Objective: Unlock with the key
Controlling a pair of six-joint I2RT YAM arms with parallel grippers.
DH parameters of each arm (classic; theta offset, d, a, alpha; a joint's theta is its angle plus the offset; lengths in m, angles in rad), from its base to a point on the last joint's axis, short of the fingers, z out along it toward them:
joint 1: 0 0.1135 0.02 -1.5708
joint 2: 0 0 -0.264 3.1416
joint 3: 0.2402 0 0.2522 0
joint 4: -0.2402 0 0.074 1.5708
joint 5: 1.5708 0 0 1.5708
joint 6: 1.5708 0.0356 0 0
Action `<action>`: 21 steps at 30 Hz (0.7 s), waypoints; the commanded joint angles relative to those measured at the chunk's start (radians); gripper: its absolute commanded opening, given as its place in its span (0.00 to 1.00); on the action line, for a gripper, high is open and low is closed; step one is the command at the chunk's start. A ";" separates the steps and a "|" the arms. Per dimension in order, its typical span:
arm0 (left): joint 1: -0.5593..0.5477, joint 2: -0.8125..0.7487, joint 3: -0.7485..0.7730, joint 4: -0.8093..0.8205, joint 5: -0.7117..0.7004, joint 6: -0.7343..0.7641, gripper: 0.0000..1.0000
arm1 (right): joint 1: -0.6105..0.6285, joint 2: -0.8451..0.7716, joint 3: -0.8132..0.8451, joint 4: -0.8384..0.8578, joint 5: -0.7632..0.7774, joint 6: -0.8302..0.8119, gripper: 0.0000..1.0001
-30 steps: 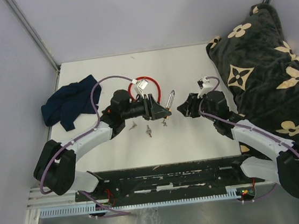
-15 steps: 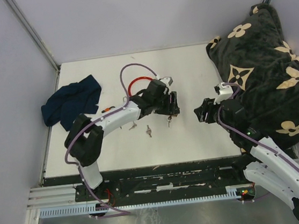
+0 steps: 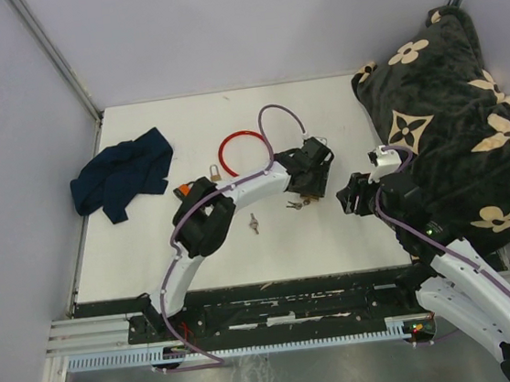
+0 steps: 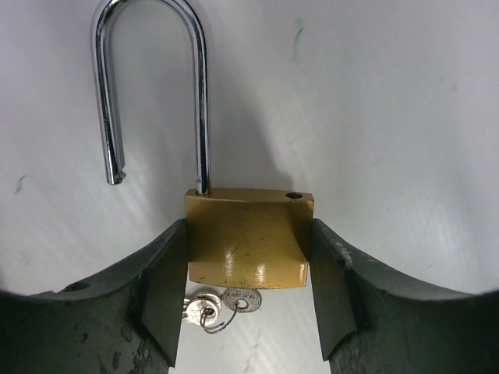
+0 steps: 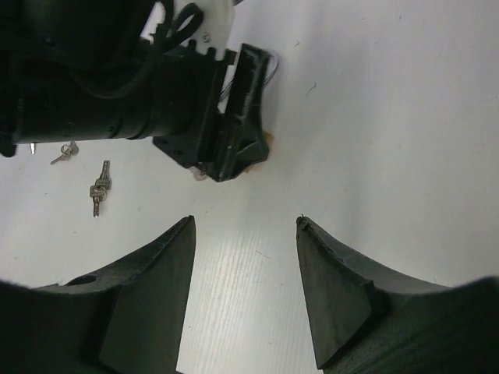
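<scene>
My left gripper (image 4: 249,226) is shut on a brass padlock (image 4: 245,238), one finger pressed on each side of its body. The steel shackle (image 4: 195,93) stands swung open, its free end out of the body. Keys on a wire ring (image 4: 234,302) show just under the padlock's bottom edge; I cannot tell if one sits in the keyhole. From above, the left gripper (image 3: 308,185) is right of the table's middle, keys (image 3: 294,205) beside it. My right gripper (image 5: 246,222) is open and empty, a short way right of the left gripper (image 5: 222,140).
Loose keys (image 3: 254,221) lie on the white table (image 3: 319,110) near the middle, also in the right wrist view (image 5: 99,189). A small second padlock (image 3: 215,171), a red ring (image 3: 243,146) and a blue cloth (image 3: 122,174) lie further left. A dark patterned blanket (image 3: 455,122) fills the right side.
The left arm has swung right across the table, carrying the padlock toward the right gripper. The right gripper has opened wider and drawn back to the right, away from the padlock.
</scene>
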 commanded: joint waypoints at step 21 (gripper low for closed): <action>0.051 -0.284 -0.077 -0.040 -0.137 -0.156 0.85 | -0.001 0.062 0.078 0.017 -0.116 -0.034 0.71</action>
